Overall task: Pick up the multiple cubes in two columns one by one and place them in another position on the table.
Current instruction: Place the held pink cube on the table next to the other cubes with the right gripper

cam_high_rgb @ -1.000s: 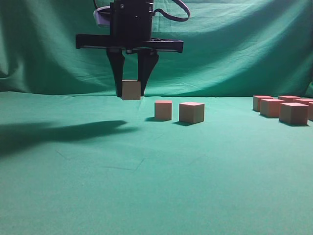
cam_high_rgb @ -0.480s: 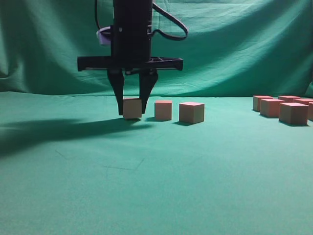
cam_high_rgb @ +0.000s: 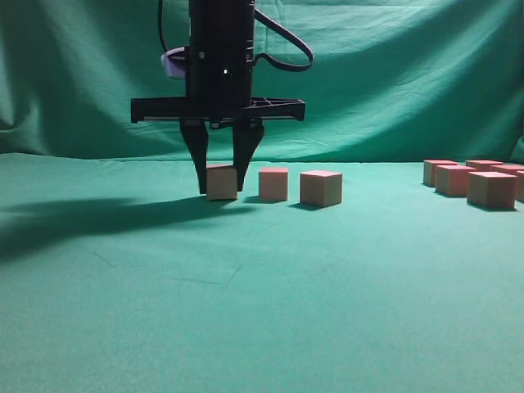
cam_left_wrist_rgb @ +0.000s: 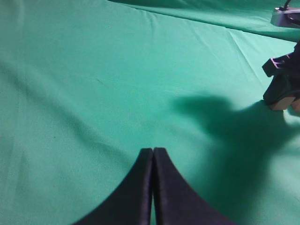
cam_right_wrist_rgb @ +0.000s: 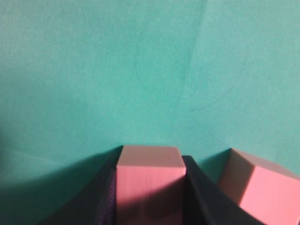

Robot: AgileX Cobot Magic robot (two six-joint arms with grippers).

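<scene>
Green table (cam_high_rgb: 270, 311); unmarked cube (cam_high_rgb: 222, 182), seemingly tool-gripped (cam_high_rgb: 222, 190)

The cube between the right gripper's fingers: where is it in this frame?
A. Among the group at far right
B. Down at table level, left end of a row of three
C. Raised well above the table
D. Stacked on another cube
B: the cube sits low at the table between the right gripper fingers, beside two other cubes.

My pincer (cam_high_rgb: 221, 187) looked like matt black plastic, the cubes (cam_high_rgb: 320, 187) were matt and smooth-faced with sharp edges, and the worktop (cam_high_rgb: 262, 311) wore slightly wrinkled, matt green cloth.
</scene>
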